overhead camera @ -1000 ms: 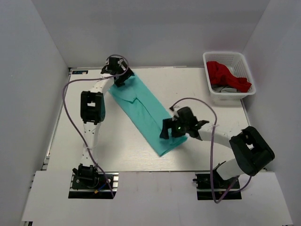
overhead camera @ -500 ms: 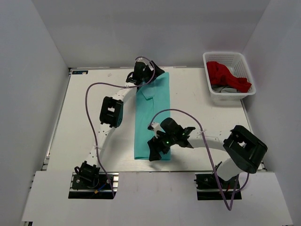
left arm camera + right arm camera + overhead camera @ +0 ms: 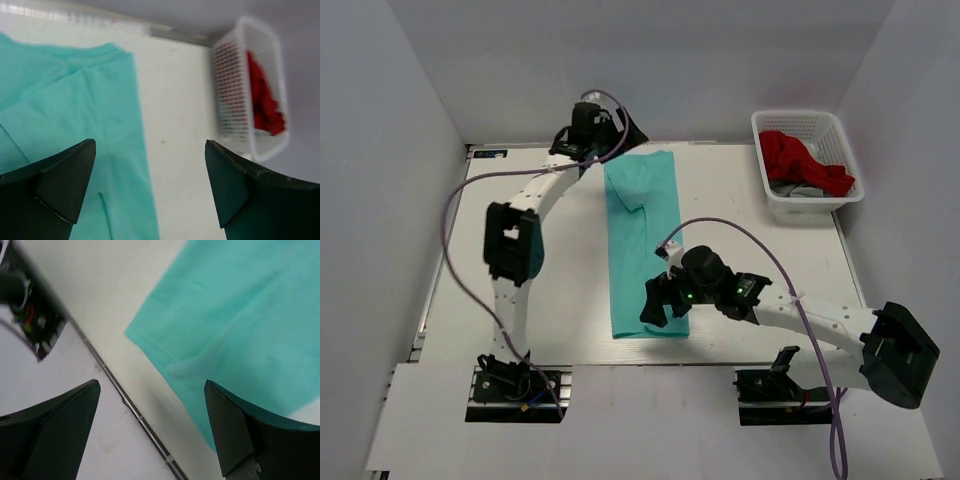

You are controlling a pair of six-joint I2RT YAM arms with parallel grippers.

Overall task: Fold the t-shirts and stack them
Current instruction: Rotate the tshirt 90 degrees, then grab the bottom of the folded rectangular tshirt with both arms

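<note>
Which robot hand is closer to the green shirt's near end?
Right. The right gripper is over the teal t-shirt's near end; the left gripper by its far end.

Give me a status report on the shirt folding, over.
Left tool open, empty, at far end. Right tool open, empty, over near end. Teal t-shirt flat, long strip; red t-shirt heaped in basket. Nothing lying on teal.
</note>
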